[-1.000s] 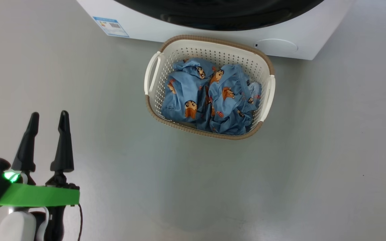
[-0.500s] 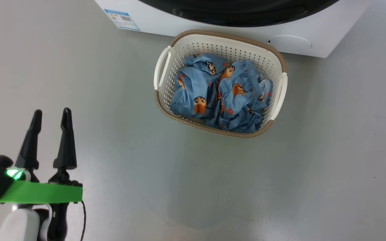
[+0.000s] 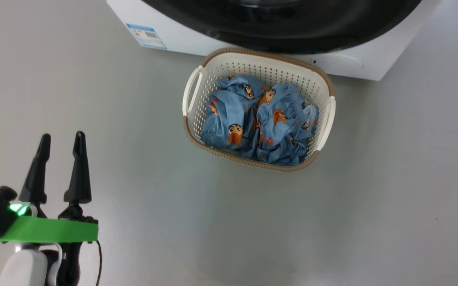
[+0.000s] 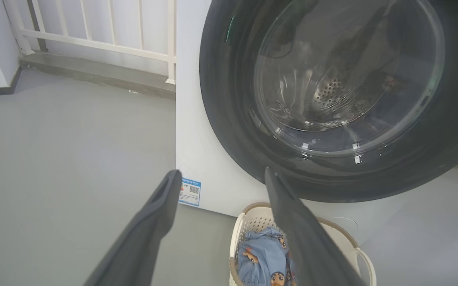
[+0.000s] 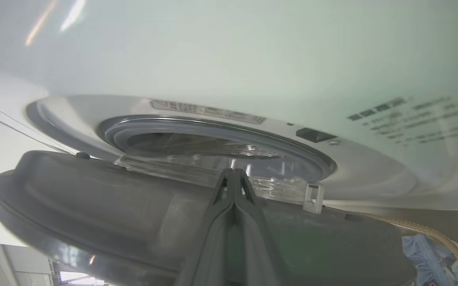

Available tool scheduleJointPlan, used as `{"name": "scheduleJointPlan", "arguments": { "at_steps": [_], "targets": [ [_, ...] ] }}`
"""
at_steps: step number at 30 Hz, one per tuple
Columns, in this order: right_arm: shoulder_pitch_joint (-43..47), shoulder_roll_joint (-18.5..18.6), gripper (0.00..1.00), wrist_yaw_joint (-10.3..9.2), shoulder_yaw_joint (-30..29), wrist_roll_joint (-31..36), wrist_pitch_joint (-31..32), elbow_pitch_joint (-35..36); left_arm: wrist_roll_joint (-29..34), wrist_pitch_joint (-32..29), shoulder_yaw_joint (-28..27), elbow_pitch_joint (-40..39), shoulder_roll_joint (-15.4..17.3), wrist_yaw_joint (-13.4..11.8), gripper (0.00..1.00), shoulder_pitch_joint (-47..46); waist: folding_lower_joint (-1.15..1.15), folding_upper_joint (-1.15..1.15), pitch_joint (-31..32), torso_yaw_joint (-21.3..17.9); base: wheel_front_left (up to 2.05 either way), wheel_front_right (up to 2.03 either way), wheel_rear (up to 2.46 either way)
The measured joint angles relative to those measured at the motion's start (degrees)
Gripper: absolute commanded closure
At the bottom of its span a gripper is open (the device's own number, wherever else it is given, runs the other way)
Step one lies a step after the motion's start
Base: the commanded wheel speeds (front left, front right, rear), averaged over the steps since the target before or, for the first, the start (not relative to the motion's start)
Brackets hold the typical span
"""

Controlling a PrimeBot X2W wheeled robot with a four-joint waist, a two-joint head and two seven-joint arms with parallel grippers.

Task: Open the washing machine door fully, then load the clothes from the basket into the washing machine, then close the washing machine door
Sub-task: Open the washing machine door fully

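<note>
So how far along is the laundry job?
Done: the washer door is unlatched and ajar, grey seal showing behind it. In hand: the shut right gripper sits at the door's inner side, probably to push it wider. Left: all the clothes lie in the basket, the open left gripper holds nothing, and the door needs closing only once the clothes are loaded.
</note>
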State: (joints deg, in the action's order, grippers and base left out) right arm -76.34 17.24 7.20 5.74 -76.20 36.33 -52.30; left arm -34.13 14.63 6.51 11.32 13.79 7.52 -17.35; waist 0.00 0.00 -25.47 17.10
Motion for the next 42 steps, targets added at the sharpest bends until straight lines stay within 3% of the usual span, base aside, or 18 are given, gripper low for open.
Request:
{"name": "scheduleJointPlan", "arguments": {
  "at_steps": [20,35,42],
  "targets": [
    [17.2,-2.74,1.0,0.0,-0.09,-6.06,8.1,6.09,4.46,0.0,1.05,-0.46,1.23,0.0,0.0,5.84,-0.01,0.0,9.6,-0.98,0.0,0.0,0.0],
    [33.01,-4.44,1.0,0.0,-0.33,-9.88,12.1,14.88,5.87,0.0,1.25,0.3,1.3,0.0,0.0,11.09,-0.01,0.0,17.87,1.63,0.0,0.0,0.0],
    [37.88,-5.53,1.0,0.0,-0.27,-10.6,13.03,17.81,4.7,0.0,4.63,1.48,2.58,0.0,0.0,12.94,0.0,0.0,20.39,4.03,0.0,0.0,0.0]
  ]
}}
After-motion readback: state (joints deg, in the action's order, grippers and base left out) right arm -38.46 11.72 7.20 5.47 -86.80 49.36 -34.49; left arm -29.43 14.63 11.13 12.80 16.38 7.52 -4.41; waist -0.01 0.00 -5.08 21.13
